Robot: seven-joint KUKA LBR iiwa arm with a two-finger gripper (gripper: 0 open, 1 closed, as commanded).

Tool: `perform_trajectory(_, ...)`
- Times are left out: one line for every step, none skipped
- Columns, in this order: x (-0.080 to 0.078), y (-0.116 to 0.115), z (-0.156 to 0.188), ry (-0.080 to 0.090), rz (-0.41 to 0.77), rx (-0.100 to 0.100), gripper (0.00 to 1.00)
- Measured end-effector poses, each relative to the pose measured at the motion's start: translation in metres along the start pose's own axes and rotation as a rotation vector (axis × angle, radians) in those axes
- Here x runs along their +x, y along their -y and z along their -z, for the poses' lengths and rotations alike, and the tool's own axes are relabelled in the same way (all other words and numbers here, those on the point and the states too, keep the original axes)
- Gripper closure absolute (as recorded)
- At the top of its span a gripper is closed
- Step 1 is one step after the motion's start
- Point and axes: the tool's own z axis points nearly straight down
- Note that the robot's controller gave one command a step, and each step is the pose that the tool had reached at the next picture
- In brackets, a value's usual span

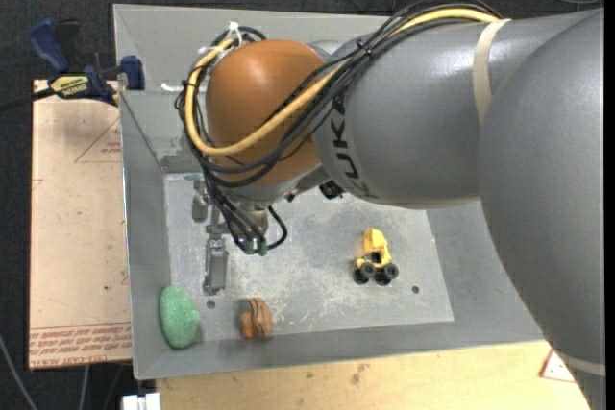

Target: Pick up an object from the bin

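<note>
My gripper point(213, 270) reaches down from under the arm's wrist into the left part of the bin, its tip close to the floor. Just in front of it and slightly left lies a green, rounded spongy lump point(179, 317), in the bin's front left corner and apart from the gripper. A small brown and orange roundish thing point(255, 318) rests to the front right of the gripper, near the front wall. Nothing shows in the gripper's grasp.
A yellow toy vehicle with black wheels point(374, 258) stands right of the middle of the bin floor. The arm and its orange cover with cables hang over the back and right of the bin, hiding what lies beneath.
</note>
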Motion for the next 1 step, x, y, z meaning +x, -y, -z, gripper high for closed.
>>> perform_trajectory(-0.0020, 0.0015, 0.0048, 0.007, -0.005, -0.002, 0.00)
